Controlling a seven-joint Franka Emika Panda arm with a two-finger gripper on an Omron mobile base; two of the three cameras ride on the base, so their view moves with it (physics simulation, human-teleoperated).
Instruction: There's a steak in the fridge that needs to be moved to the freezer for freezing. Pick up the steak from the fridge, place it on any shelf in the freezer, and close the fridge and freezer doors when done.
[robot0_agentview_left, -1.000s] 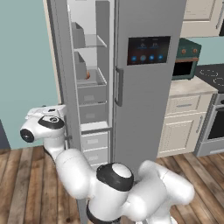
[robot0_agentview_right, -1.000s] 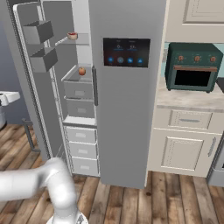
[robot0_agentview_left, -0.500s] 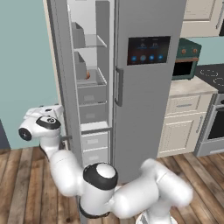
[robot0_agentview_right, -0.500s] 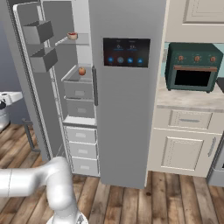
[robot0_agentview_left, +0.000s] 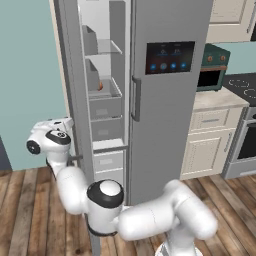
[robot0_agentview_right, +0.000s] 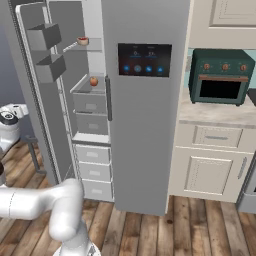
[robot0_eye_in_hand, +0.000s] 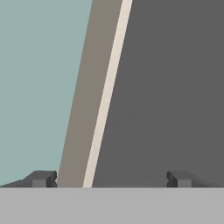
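- Since a second ago the arm's (robot0_agentview_left: 150, 220) round elbow joint has swung left in the left base view, and the forearm sits a little further into the right base view. The white hand at the end of the arm has barely shifted.
- The freezer door (robot0_agentview_right: 42, 125) stands wide open as it did before, with two grey bins on its inner face.
- The fridge door (robot0_agentview_left: 165, 110), the one with the dark display panel, is closed flat.
- The gripper (robot0_eye_in_hand: 111, 179) is spread wide, its two dark fingertips (robot0_eye_in_hand: 43, 178) far apart with nothing between them.
- In the hand view the gripper faces a flat dark grey panel edged by a cream strip and a tan strip, with teal wall beside them.
- In the left base view the hand sits low, just beside the outer side of the open freezer door. I cannot tell whether it touches the door.
- Inside the freezer (robot0_agentview_right: 90, 105), a small reddish thing with a pale rim lies on the upper glass shelf. It looks like the steak (robot0_agentview_right: 82, 41), though it is too small to be sure.
- A small round orange fruit (robot0_agentview_right: 93, 81) rests one level lower, above the grey bins.
- A green toaster oven (robot0_agentview_right: 220, 82) stands on the counter (robot0_agentview_right: 220, 115) to the right of the fridge, well apart from the arm.
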